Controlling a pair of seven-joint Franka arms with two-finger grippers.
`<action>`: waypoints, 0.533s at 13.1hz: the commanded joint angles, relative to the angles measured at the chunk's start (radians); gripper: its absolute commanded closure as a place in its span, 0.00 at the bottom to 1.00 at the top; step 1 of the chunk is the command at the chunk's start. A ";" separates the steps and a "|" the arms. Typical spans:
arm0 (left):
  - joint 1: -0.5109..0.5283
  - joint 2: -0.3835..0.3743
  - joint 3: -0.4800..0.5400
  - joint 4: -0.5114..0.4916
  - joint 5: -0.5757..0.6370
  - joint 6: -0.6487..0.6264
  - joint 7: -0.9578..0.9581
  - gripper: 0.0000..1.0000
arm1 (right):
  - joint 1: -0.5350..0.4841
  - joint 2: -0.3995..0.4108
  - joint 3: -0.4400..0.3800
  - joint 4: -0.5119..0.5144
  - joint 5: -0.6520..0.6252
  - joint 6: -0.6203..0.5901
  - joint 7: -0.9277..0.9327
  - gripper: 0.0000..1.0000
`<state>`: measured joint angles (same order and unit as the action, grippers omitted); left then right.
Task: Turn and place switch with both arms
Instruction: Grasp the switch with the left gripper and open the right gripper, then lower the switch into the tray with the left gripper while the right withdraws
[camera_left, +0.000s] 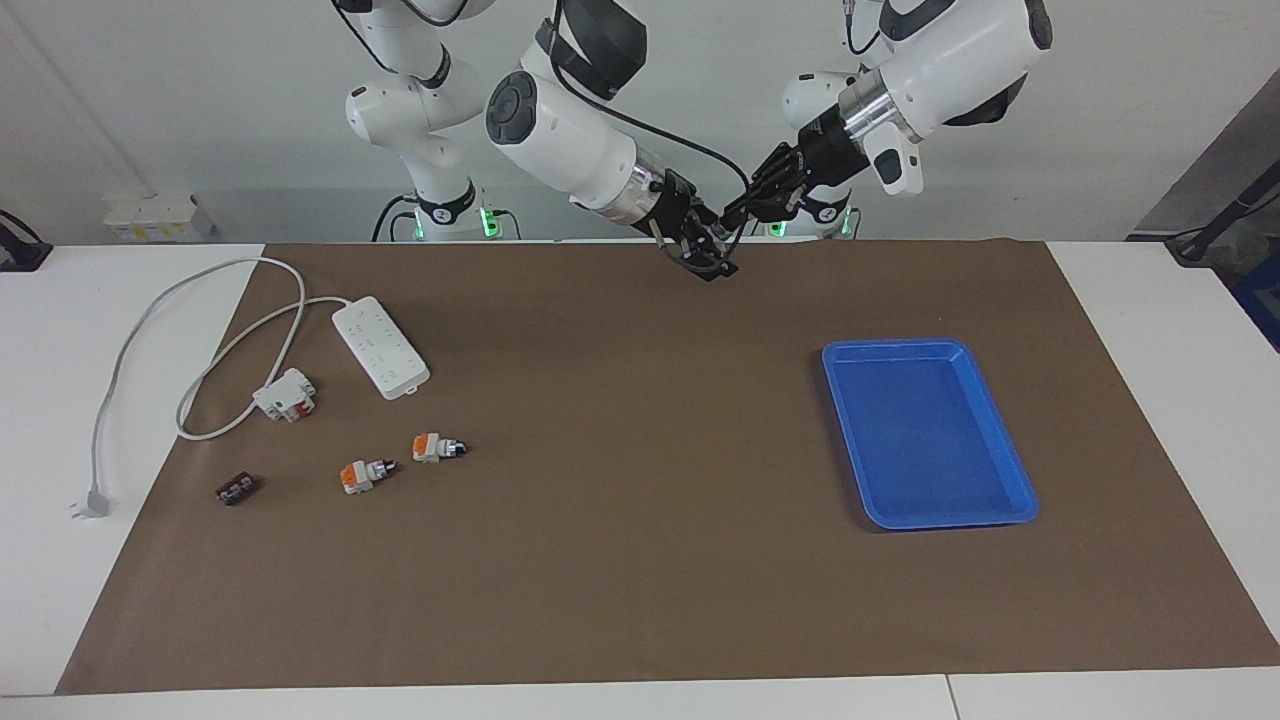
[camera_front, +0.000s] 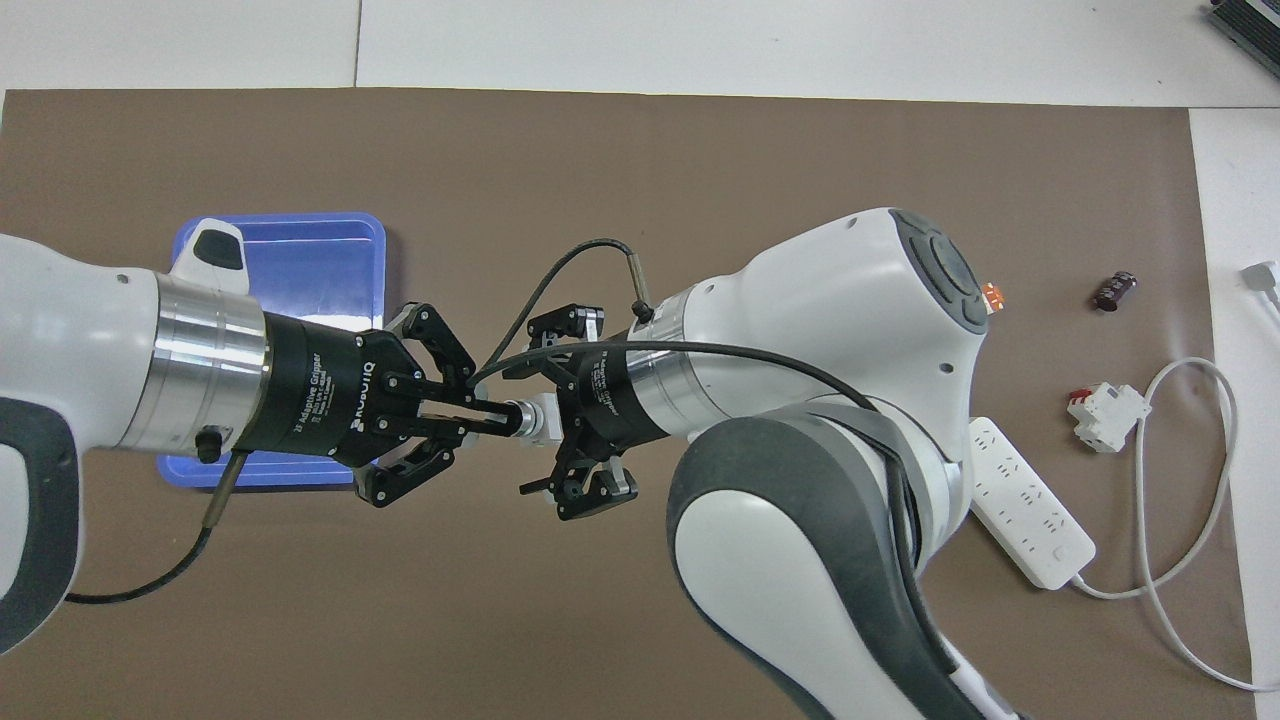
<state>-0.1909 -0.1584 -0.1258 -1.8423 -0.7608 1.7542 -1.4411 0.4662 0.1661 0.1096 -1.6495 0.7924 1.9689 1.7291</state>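
Note:
The switch (camera_front: 535, 420) hangs in the air between the two grippers over the brown mat (camera_left: 620, 520), near the robots' edge; only its white-grey body and black knob show. My left gripper (camera_front: 495, 415) is shut on the black knob tip. My right gripper (camera_front: 555, 415) is open around the rear of the switch, and the orange block is hidden in it. In the facing view the left gripper (camera_left: 738, 212) and the right gripper (camera_left: 712, 250) meet tip to tip at the switch (camera_left: 722, 232). Two like switches (camera_left: 363, 475) (camera_left: 437, 447) lie on the mat toward the right arm's end.
A blue tray (camera_left: 930, 350) lies toward the left arm's end. Toward the right arm's end are a white power strip (camera_left: 380, 347) with its cable, a white-and-red block (camera_left: 285, 395) and a small dark brown block (camera_left: 236, 489).

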 joint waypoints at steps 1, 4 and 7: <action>0.019 -0.052 0.009 -0.084 0.010 0.024 0.057 1.00 | -0.024 -0.025 0.004 -0.010 -0.001 -0.036 -0.029 0.02; 0.048 -0.105 0.009 -0.190 0.101 0.034 0.160 1.00 | -0.041 -0.039 0.002 -0.010 -0.001 -0.082 -0.061 0.02; 0.102 -0.165 0.009 -0.328 0.250 0.092 0.359 1.00 | -0.063 -0.054 0.001 -0.010 -0.095 -0.123 -0.179 0.01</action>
<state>-0.1293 -0.2420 -0.1114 -2.0437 -0.5669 1.7822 -1.1960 0.4251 0.1370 0.1061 -1.6494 0.7632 1.8727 1.6352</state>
